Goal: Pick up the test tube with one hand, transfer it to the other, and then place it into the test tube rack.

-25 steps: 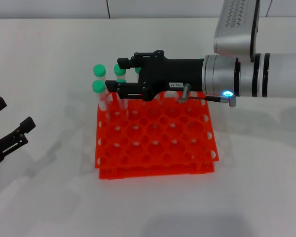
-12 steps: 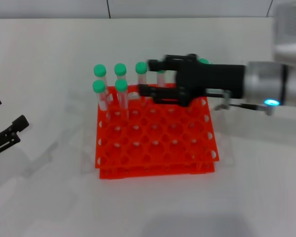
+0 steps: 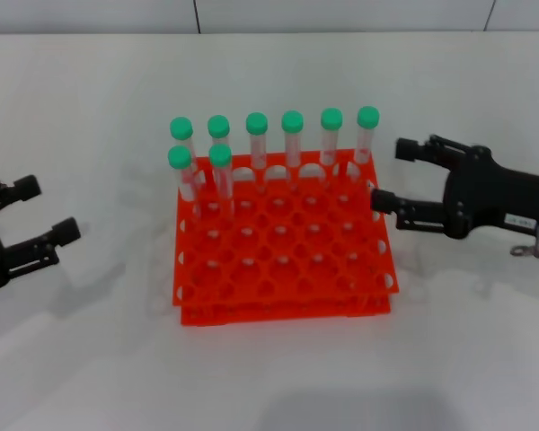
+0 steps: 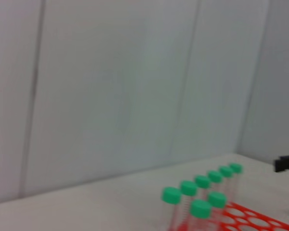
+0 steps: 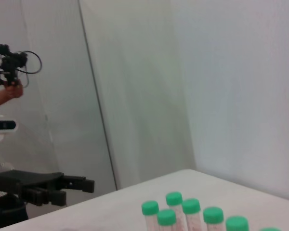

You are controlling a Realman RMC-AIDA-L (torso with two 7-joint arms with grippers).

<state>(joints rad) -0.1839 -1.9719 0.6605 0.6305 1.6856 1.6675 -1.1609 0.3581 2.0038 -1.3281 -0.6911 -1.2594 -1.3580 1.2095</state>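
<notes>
Left gripper (image 3: 27, 229): over the bench's left edge, fingers apart, holding nothing.
Test tube rack (image 3: 283, 287): orange-red, mid-bench; eight tubes with green caps in its far holes, the other holes bare.
Back row: six tubes along the far edge.
Second row: two tubes at the rack's left end.
Test tube (image 3: 220, 178): the right one of that pair, standing upright, cap up, long axis vertical.
Right gripper (image 3: 391, 175): just beside the rack's right edge, fingers spread wide, holding nothing.
</notes>
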